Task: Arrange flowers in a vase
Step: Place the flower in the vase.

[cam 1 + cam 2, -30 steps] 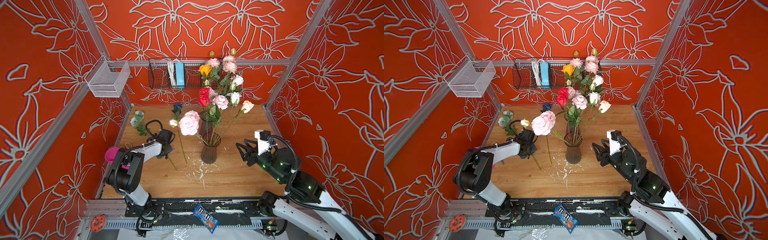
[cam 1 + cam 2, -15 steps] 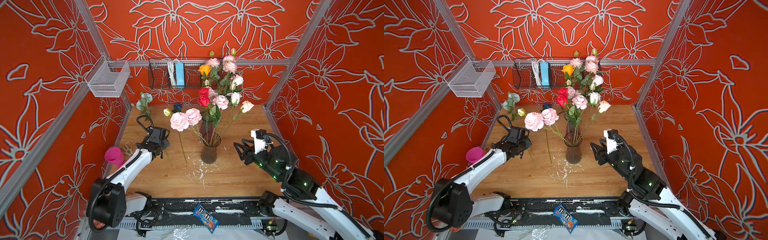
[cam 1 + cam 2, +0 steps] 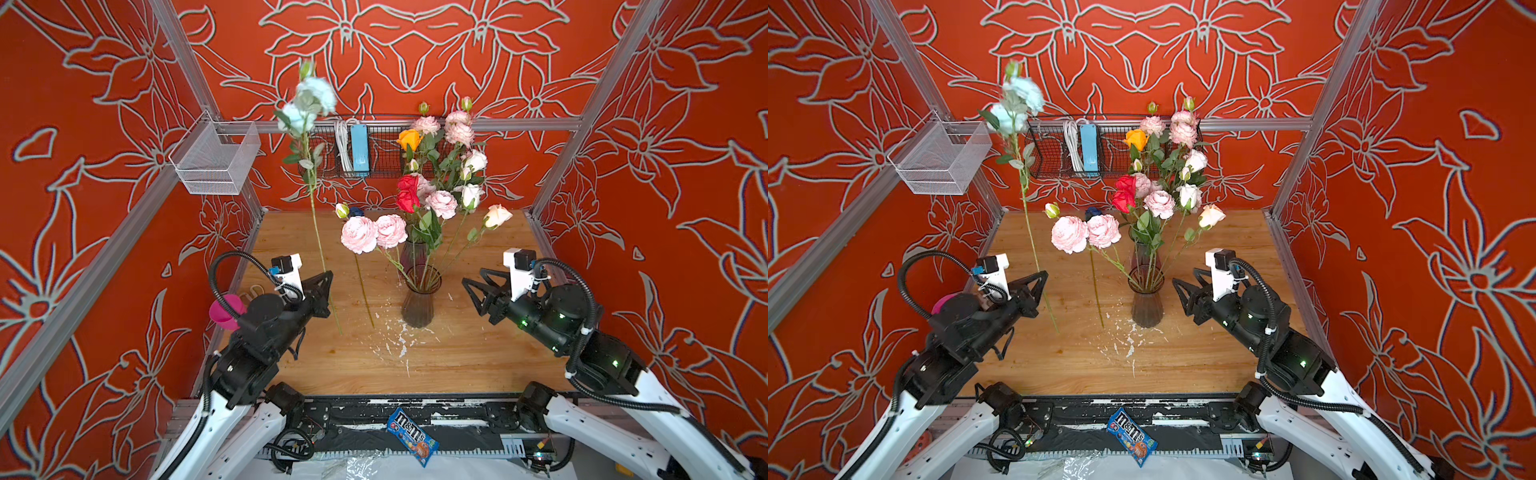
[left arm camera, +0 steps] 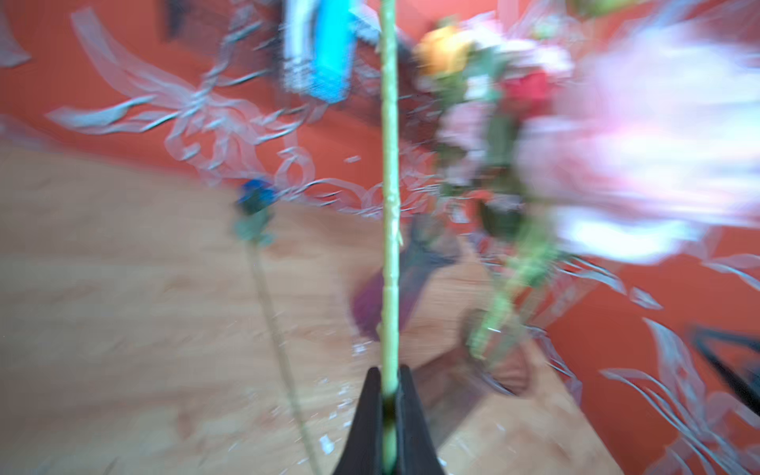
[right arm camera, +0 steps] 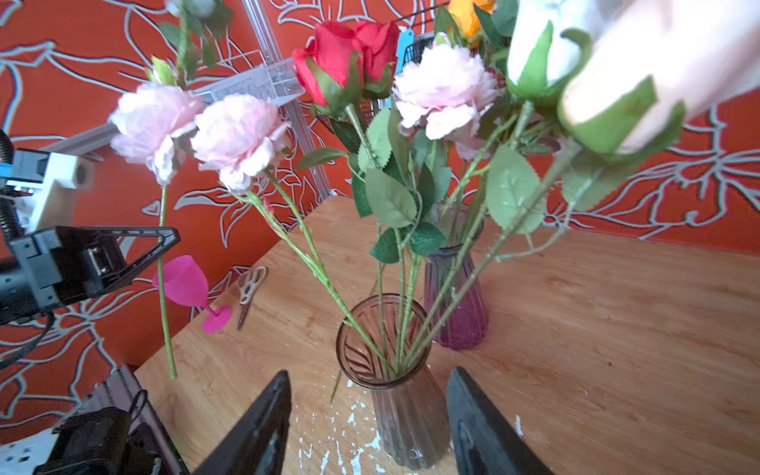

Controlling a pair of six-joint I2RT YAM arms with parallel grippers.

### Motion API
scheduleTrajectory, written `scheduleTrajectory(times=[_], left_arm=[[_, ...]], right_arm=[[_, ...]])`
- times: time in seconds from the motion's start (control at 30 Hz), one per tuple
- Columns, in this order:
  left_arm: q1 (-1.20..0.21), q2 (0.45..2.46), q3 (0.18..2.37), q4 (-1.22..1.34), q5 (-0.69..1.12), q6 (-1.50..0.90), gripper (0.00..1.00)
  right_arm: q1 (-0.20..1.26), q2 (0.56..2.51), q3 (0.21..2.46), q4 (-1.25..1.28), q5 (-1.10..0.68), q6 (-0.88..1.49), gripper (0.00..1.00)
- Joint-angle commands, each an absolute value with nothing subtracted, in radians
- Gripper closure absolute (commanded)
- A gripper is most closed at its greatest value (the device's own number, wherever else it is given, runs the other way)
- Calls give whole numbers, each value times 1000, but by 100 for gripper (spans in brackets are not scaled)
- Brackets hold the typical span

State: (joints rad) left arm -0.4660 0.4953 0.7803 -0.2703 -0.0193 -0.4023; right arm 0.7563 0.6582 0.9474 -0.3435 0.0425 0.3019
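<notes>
Your walls are red with a white-outlined flower pattern; your counter is pale wood grain, flecked white. The ribbed front vase is smoky brown, the rear vase purple. You have pink peonies, red roses, one orange rose and pale blue flowers.

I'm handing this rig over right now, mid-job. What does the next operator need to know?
The left gripper is shut on the stem of the pale blue flower, held upright above the table, left of the front vase.
The right gripper is open and empty, just right of that vase and apart from it.
Done: pink, red, orange and white blooms stand in the front vase and the purple vase behind it.
Left: put the pale blue flower in a vase, then pick up the deep blue flower lying on the table.
</notes>
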Motion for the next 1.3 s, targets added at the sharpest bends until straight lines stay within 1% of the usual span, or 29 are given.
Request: scheduleTrajectory(times=[0.0, 0.13, 0.2, 0.37, 0.53, 0.8, 0.97, 1.0, 1.1, 1.17, 1.2, 1.23, 1.27], left_arm=[[-516, 458, 783, -215, 118, -308, 100], [-551, 424, 788, -214, 135, -267, 100], [-551, 422, 794, -188, 198, -261, 100], [-555, 487, 881, -174, 345, -265, 100], [-591, 582, 909, -109, 414, -282, 100], [-753, 719, 974, -52, 329, -213, 100], [-788, 769, 983, -5, 324, -209, 100], [-793, 774, 985, -3, 323, -208, 100], [-805, 790, 989, -6, 309, -199, 100], [-807, 796, 989, -6, 309, -199, 100], [-808, 799, 989, -5, 307, -200, 100], [-808, 802, 988, -2, 306, -202, 100], [-809, 806, 988, -2, 302, -202, 100]], right_arm=[[755, 680, 1000, -283, -41, 317, 36], [756, 719, 1040, -256, -83, 327, 35], [757, 742, 1059, -240, -111, 329, 35], [757, 830, 1150, -189, -254, 348, 35], [757, 924, 1235, -95, -409, 408, 33], [757, 1067, 1339, 56, -589, 511, 33], [757, 1129, 1386, 75, -571, 527, 35], [758, 1139, 1396, 70, -571, 526, 37], [758, 1154, 1412, 77, -590, 531, 50], [757, 1155, 1414, 80, -594, 529, 70], [757, 1155, 1416, 73, -591, 525, 78], [756, 1155, 1416, 66, -588, 520, 89], [758, 1152, 1414, 65, -584, 520, 96]])
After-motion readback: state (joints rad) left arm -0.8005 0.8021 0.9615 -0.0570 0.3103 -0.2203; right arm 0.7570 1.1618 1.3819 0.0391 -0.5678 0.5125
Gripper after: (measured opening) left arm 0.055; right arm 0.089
